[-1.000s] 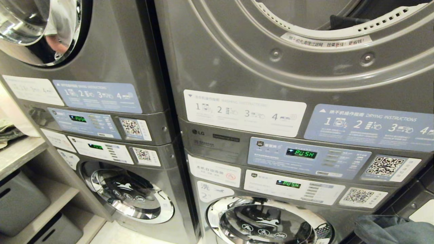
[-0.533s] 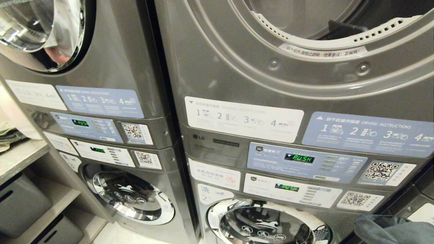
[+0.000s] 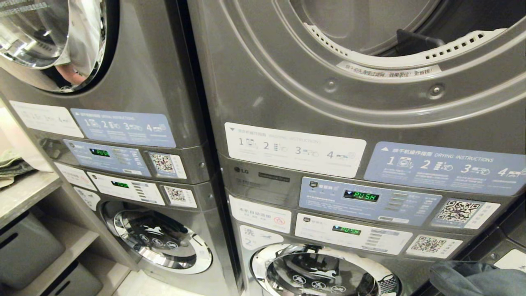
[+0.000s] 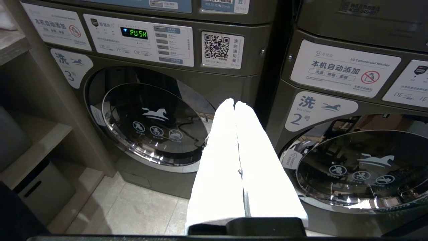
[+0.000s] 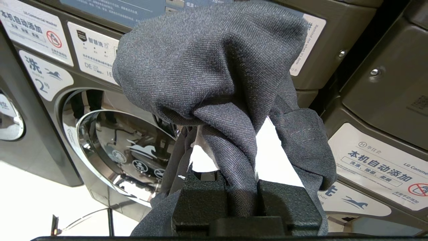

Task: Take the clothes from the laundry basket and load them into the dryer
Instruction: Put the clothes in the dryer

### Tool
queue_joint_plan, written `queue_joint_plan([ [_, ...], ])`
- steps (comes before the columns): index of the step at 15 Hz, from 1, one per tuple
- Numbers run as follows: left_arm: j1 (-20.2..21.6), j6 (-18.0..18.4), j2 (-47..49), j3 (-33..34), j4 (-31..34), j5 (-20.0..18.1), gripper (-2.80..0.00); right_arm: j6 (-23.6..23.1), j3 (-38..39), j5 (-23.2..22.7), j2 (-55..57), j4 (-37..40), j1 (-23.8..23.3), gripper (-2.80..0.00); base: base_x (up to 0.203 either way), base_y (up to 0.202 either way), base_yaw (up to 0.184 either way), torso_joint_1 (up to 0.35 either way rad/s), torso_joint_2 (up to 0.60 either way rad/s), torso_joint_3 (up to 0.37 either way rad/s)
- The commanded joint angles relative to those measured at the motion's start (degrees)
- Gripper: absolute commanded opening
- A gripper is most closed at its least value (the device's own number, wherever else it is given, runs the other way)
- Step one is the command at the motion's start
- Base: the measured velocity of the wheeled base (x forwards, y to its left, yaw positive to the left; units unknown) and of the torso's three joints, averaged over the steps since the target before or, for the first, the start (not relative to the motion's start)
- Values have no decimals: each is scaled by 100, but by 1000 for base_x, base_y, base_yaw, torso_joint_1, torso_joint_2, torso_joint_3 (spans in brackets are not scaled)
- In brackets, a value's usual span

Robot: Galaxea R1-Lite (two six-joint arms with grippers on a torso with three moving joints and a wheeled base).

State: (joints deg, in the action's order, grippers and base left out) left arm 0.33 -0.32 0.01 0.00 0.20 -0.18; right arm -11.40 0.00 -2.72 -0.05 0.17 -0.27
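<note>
Now | dark grey garment (image 5: 214, 67) | bunched, twill-woven | clamped by right gripper (image 5: 230, 187)

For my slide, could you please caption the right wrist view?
Right tool shut on a dark grey garment, held before the washer door.

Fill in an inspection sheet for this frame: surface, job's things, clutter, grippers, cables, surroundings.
Surface: pale tiled floor in front of the machines.
Job's things: dark grey garment draped over the right gripper; upper dryer drum open and looking empty in its visible part; laundry basket not in view.
Clutter: folded cloth on the shelf at far left.
Grippers: right gripper shut on the garment, low before the right-hand washer; left gripper shut, holding nothing, pointing between the two washers.
Cables: a thin dark one at the bottom left of the right wrist view.
Surroundings: two stacked washer-dryer units, displays reading PUSH; grey bins under the shelf.
</note>
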Motion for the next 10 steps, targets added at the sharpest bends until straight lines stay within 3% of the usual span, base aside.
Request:
queue_joint_plan([
  [1,2,-3,-10,0,-2,1,-280,-3,0,-1,5,0,0,-280,0,0,0,73,-163,-77],
  [10,2,-3,-10,0,-2,1,-280,24,0,17,5,0,0,-280,0,0,0,68,-130,-67],
])
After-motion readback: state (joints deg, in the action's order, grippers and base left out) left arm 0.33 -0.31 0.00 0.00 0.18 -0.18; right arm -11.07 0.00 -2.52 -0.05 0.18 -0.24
